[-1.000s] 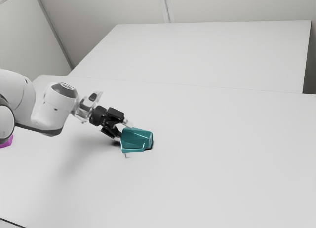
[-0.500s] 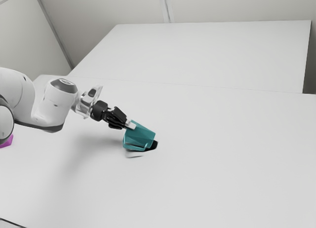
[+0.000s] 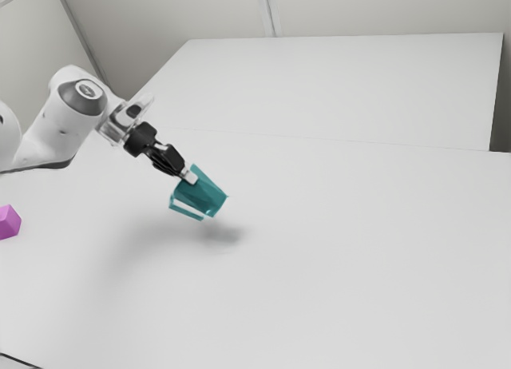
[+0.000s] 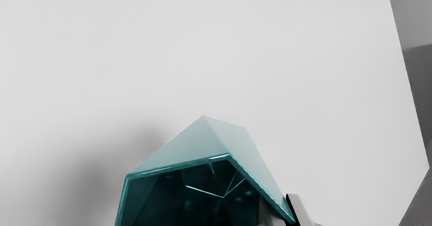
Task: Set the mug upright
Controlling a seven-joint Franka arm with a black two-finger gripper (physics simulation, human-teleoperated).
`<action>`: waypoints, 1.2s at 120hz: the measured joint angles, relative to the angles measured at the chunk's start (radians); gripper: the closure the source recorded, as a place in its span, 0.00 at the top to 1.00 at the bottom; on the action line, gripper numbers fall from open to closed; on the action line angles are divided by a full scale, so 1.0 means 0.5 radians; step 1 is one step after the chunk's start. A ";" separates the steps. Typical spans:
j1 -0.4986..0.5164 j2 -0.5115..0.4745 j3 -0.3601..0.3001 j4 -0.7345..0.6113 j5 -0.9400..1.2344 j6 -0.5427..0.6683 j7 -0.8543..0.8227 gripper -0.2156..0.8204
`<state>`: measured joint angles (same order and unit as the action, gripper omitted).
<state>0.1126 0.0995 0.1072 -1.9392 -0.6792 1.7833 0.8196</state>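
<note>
A broad white table [image 3: 359,249] stretched beneath a Franka arm [image 3: 72,117] that reached in from the exterior view's left, its hand slanting downward. The black gripper [image 3: 190,177] held a teal mug [image 3: 201,195] aloft over the tabletop, clear of a soft shadow [image 3: 219,233]. The mug hung tilted, mouth toward the hand and base aimed down and toward the exterior view's right. A purple block [image 3: 8,223] sat well apart, near that view's left edge. The handle [image 3: 186,212] appeared to hang on the mug's low side, though the angle left some doubt. At the rim [image 4: 179,166], the pincer was closed on one wall, one finger inside the mouth and its partner outside.

Judged by that tilt, good work called for a slow, steady turn of the wrist, made in the air until the base faced squarely down and the handle had room to swing past the tabletop. A grip on a single wall risked letting the mug pivot, so a gentle, level descent mattered. Release was best saved for full, flat contact, with the inner finger drawn straight up to avoid snagging the lip.
</note>
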 joint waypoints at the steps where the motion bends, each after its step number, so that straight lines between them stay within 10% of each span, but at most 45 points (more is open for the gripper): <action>1: 0.002 -0.005 -0.009 0.011 0.036 0.002 -0.013 0.03; 45: -0.023 0.015 -0.281 0.109 1.236 0.310 -0.557 0.03; 108: -0.038 0.291 -0.297 0.061 1.410 0.565 -1.021 0.04; 144: -0.038 0.251 -0.297 0.071 1.360 0.565 -1.135 0.52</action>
<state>0.0936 0.2248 -0.0414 -1.9035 0.0007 2.0660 0.2520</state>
